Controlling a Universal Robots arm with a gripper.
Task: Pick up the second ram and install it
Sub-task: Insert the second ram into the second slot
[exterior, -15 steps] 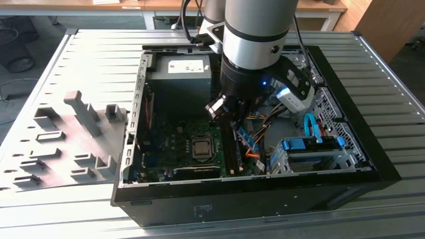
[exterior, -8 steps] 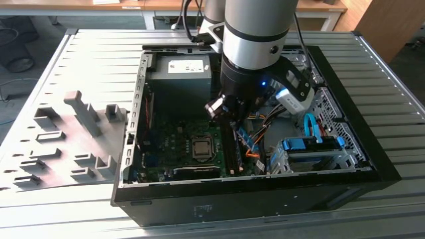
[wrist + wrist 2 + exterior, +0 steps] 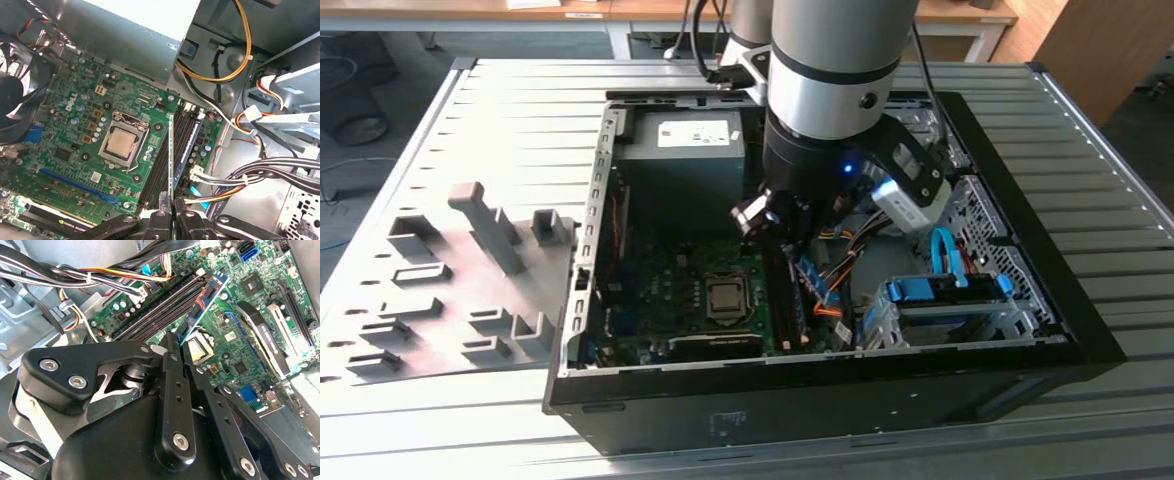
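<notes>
First wrist view: second ram [image 3: 171, 155] in hand, not yet seated.
Gripper [image 3: 172, 209] clamped narrow on the stick, edge-on above the memory slots [image 3: 157, 167] just beside the CPU socket [image 3: 121, 145]; pickup done, seating apparently left.

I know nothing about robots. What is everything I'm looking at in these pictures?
computer case: one, black, open, on the table
table: one, grey metal slats, under the case
holder blocks: several, grey plastic, on the exterior view's left of the case
motherboard: one, green, inside the case
processor socket: one, silver, mid-board
power supply: one, grey, inside the case
drive cage: one, grey with blue clips, on the exterior view's right
cables: many, black, yellow, orange, beside the memory slots
fan: one, black, at the board's edge
seated memory stick: one, blue, in a slot
second ram: one, blue-green, edge-on over the memory slots
arm: one, silver and black, above the case
claw: one, black, shut on the second ram
</notes>
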